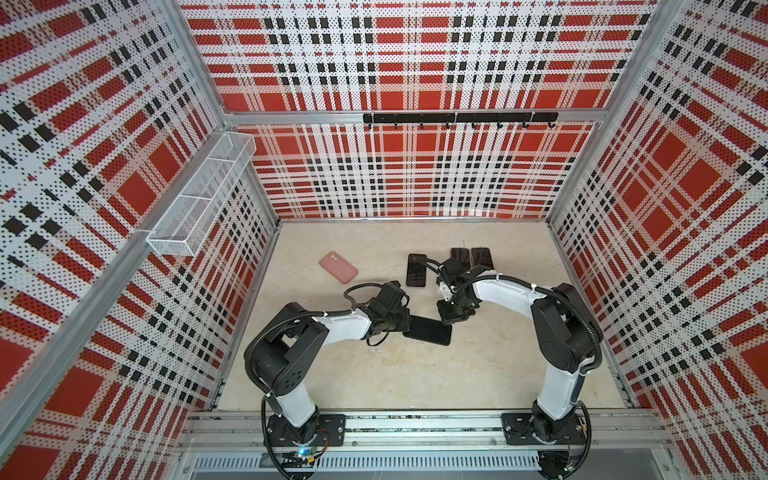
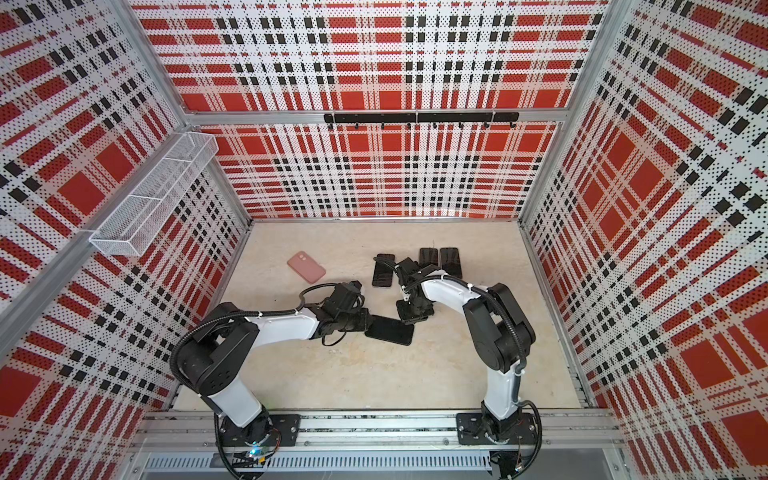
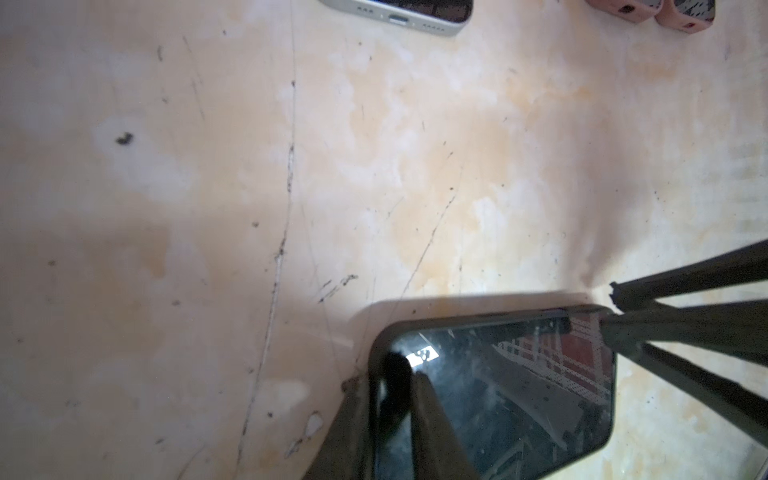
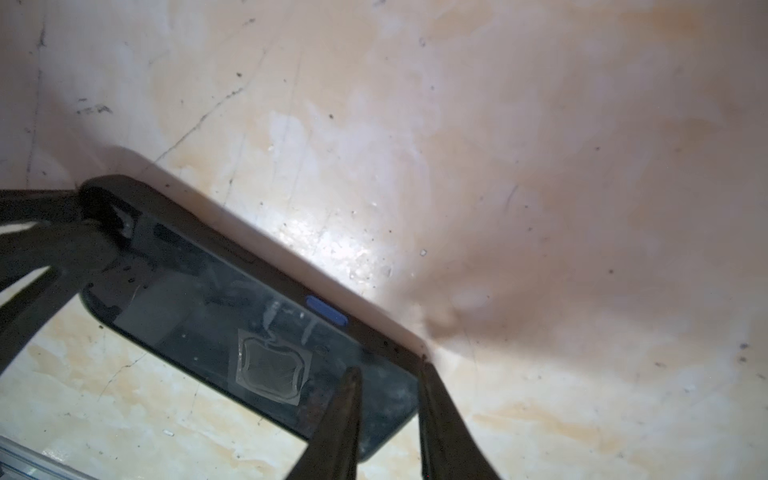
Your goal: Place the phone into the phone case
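Surrounding a stained beige table, plaid walls enclose the phone, pinched by left jaws; right jaws' grip unclear.

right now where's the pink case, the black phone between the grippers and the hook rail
pink case (image 1: 338,267), in a top view, middle of its back
black phone (image 1: 430,331), in a top view, middle of its screen
hook rail (image 1: 457,118), in a top view, middle of the black bar
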